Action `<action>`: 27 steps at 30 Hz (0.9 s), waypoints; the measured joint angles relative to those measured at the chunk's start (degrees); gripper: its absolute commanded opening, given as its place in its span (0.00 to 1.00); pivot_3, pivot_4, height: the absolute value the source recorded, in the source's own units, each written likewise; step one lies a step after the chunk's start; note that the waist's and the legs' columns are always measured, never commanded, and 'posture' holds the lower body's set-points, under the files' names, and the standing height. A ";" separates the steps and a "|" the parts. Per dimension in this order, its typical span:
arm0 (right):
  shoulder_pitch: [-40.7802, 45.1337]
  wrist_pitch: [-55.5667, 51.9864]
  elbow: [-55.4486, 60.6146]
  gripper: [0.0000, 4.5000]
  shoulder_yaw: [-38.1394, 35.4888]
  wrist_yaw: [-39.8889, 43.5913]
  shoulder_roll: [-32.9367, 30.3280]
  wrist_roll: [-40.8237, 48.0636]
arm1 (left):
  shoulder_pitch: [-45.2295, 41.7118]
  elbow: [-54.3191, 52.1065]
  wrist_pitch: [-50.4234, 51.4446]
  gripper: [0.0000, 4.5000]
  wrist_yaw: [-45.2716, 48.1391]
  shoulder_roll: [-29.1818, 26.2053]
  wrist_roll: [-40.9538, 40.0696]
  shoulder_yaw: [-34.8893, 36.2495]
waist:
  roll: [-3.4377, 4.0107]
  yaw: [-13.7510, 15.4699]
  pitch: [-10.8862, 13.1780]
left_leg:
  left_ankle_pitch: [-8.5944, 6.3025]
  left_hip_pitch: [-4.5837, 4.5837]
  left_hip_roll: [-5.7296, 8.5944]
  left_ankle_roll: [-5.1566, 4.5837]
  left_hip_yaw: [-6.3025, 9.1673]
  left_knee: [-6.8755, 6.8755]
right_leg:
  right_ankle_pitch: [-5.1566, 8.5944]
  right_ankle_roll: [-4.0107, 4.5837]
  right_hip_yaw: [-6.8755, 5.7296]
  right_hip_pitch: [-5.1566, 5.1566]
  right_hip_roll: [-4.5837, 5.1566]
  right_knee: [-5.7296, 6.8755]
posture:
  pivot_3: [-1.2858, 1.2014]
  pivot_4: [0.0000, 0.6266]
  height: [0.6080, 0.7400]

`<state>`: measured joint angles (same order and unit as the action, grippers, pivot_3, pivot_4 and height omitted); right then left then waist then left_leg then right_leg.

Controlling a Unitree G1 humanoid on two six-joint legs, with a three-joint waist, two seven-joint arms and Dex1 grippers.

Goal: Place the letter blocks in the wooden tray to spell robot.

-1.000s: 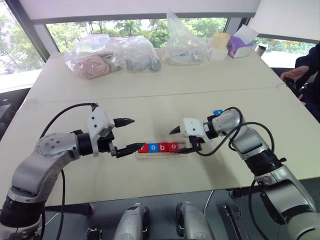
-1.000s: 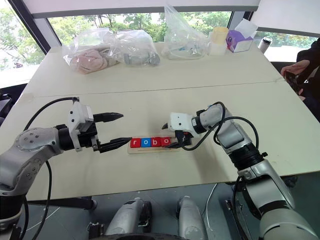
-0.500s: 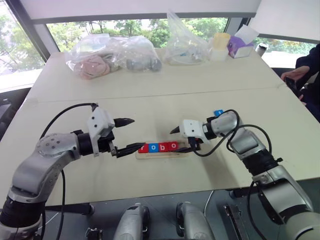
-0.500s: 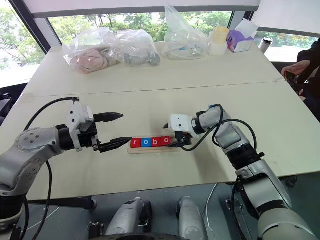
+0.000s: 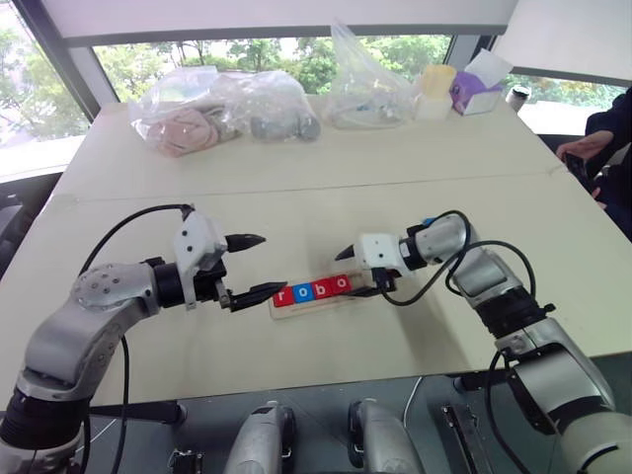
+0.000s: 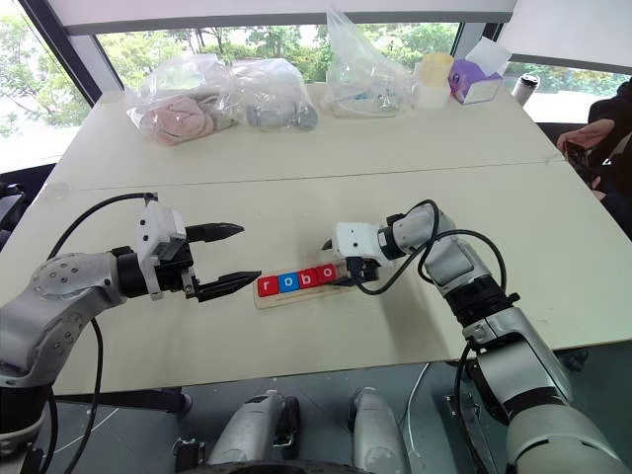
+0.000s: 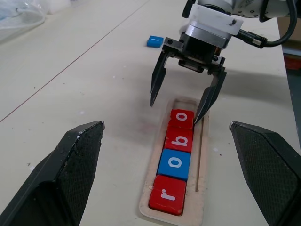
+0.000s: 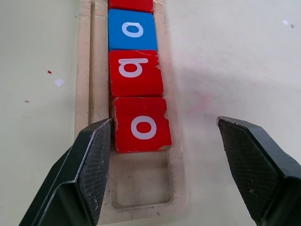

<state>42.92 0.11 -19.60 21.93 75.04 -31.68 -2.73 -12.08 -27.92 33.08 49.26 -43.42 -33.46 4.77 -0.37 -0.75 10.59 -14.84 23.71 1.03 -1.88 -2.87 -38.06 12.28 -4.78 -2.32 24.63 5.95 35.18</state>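
While both grippers' fingers stand released, the wooden tray (image 7: 203,197) holds four letter blocks (image 7: 175,160): r, o, b, o.

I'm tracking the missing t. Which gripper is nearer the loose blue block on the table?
Right. The right gripper hangs over the tray's far end, nearer the blue block; the left gripper sits beyond the tray's opposite end.

- In the right wrist view, the topmost red block (image 8: 130,4) was cut off by the frame edge, its letter unseen.
- The loose blue block (image 7: 154,41) lay too small to read, perhaps the t.
- A person's hand (image 5: 583,148) was cropped at the right edge.
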 measured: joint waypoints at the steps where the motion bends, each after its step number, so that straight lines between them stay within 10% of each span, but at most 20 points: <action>1: 0.00 -1.86 1.07 0.80 -0.10 0.66 -0.12 0.77 | 0.00 0.00 0.01 1.00 -0.04 0.03 0.00 0.00 | 0.01 0.00 0.00 | 0.00 0.02 0.00 0.00 0.00 0.00 | 0.00 0.00 0.00 0.02 0.00 0.00 | 0.52 0.24 0.89; 10: 0.00 -16.89 11.22 0.80 -6.09 1.52 -4.07 7.53 | -0.02 0.01 0.04 1.00 -0.13 0.38 0.01 -0.07 | 0.00 0.09 0.00 | -0.08 0.15 0.00 0.14 0.01 0.00 | 0.00 0.00 0.00 0.13 0.03 -0.02 | 0.52 0.24 0.89; 27: -10.52 -39.05 12.25 0.80 -28.28 -58.06 9.06 -1.48 | -1.53 0.40 -0.30 1.00 0.67 1.28 0.33 -1.60 | 0.03 -0.08 -0.01 | 0.12 0.74 0.03 0.07 0.00 0.03 | -0.06 0.07 -0.02 0.73 -0.02 0.14 | 0.52 0.24 0.89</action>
<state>32.40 -38.94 -7.35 -6.35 16.98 -22.62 -4.20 -13.61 -27.52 32.78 49.93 -42.14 -33.13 3.17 -0.35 -0.83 10.58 -14.72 24.45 1.06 -1.80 -2.88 -38.04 12.22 -4.71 -2.34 25.36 5.93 35.32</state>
